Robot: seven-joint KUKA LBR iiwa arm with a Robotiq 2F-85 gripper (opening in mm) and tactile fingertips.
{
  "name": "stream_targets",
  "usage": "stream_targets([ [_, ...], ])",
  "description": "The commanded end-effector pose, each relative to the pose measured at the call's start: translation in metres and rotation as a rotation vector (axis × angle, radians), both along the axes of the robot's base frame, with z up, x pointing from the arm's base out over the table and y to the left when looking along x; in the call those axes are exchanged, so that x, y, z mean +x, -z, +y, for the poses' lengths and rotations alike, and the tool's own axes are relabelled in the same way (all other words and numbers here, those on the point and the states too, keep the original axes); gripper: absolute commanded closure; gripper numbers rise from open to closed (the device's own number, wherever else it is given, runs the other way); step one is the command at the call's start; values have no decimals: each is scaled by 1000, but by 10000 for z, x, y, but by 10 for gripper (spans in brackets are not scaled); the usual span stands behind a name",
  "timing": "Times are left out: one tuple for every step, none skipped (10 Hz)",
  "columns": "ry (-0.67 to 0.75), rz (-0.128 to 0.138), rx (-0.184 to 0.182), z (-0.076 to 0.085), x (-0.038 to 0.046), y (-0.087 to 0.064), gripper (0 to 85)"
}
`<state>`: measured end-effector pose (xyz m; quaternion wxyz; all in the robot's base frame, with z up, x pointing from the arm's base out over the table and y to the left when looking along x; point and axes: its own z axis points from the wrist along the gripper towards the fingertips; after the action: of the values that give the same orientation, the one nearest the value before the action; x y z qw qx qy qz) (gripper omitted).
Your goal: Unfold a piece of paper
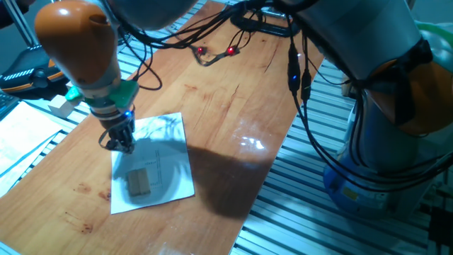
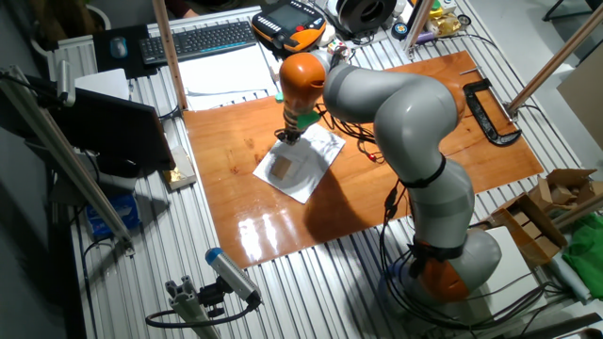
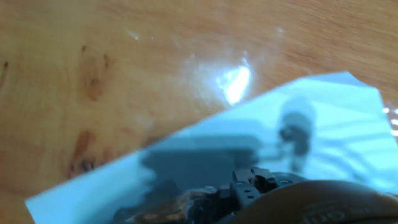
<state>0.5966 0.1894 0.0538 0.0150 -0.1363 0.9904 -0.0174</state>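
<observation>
The piece of paper (image 1: 159, 166) lies flat on the wooden table, white with faint print and a small tan block on it. It also shows in the other fixed view (image 2: 301, 162) and as a pale blue-white sheet in the hand view (image 3: 261, 155). My gripper (image 1: 122, 144) points down at the sheet's left edge, low over it or touching it. Its dark fingertips sit close together. They do not pinch the paper. In the other fixed view the gripper (image 2: 287, 137) is at the sheet's far corner.
The wooden table (image 1: 233, 106) has its edge close to the sheet's left. Printed white sheets (image 1: 21, 138) and an orange-black pendant (image 1: 28, 74) lie to the left. Cables (image 1: 212, 53) run along the back. A black clamp (image 2: 490, 113) sits at the far side.
</observation>
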Motion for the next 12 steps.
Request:
stream_targets([
  [-2, 0, -11, -12, -49, -18, 830],
  [-8, 4, -17, -40, -82, -14, 830],
  [-18, -1, -18, -99, -109, 30, 830],
  [-24, -11, -18, -150, -128, 98, 830],
  [-26, -19, -14, -183, -147, 180, 830],
  [-21, -19, -12, -175, -154, 219, 830],
  [-20, -19, -12, -167, -157, 234, 830],
  [-18, -19, -10, -167, -158, 253, 830],
  [-18, -21, -12, -172, -155, 268, 830],
  [-20, -21, -10, -171, -153, 274, 830],
  [-20, -24, -9, -162, -151, 289, 830],
  [-18, -24, -9, -156, -150, 299, 830],
])
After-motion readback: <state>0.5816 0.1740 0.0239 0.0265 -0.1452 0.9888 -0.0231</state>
